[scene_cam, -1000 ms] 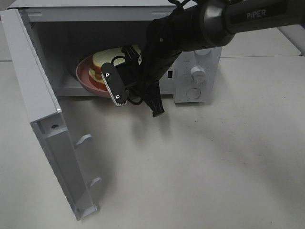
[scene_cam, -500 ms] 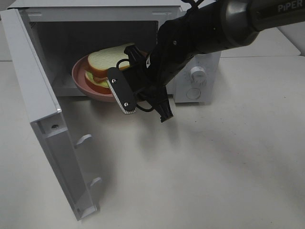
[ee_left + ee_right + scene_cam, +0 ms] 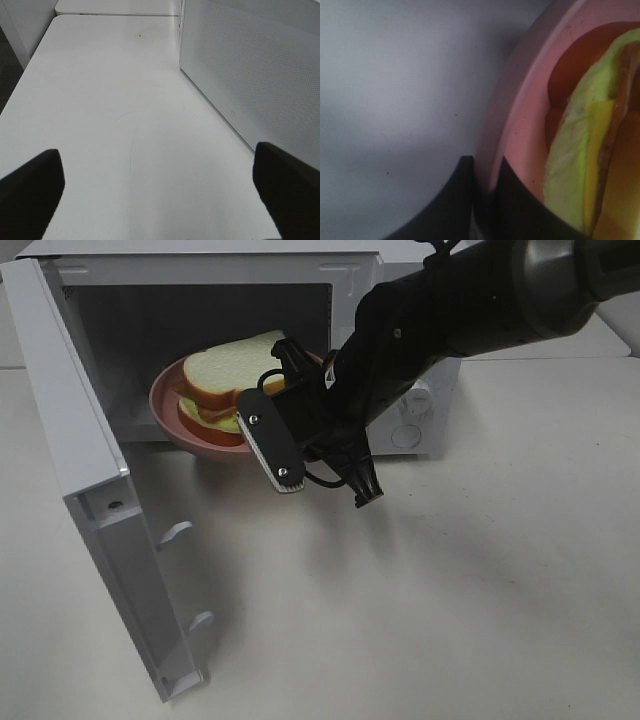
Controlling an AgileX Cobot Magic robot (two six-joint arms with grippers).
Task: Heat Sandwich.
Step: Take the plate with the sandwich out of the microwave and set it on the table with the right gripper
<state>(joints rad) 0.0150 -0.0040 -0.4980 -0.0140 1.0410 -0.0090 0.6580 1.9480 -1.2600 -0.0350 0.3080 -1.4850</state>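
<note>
The sandwich (image 3: 235,365), white bread over green and reddish filling, lies on a round pink plate (image 3: 170,402) in the mouth of the open white microwave (image 3: 200,270). My right gripper (image 3: 298,370) reaches in from the right and is shut on the plate's right rim. In the right wrist view its dark fingers (image 3: 465,200) pinch the pink rim (image 3: 520,100), with the sandwich's filling (image 3: 580,150) just beyond. My left gripper (image 3: 160,195) stands open over bare table, holding nothing; it does not show in the exterior high view.
The microwave door (image 3: 90,490) is swung wide open at the left, reaching toward the table's front. Control knobs (image 3: 408,435) sit on the microwave's right panel, partly behind my right arm. The left wrist view shows a perforated microwave side wall (image 3: 250,65) beside the white table (image 3: 125,100).
My right arm has moved right and toward the front with the plate in its grip. The plate and sandwich now show more fully in the microwave's opening. The left gripper has not moved.
</note>
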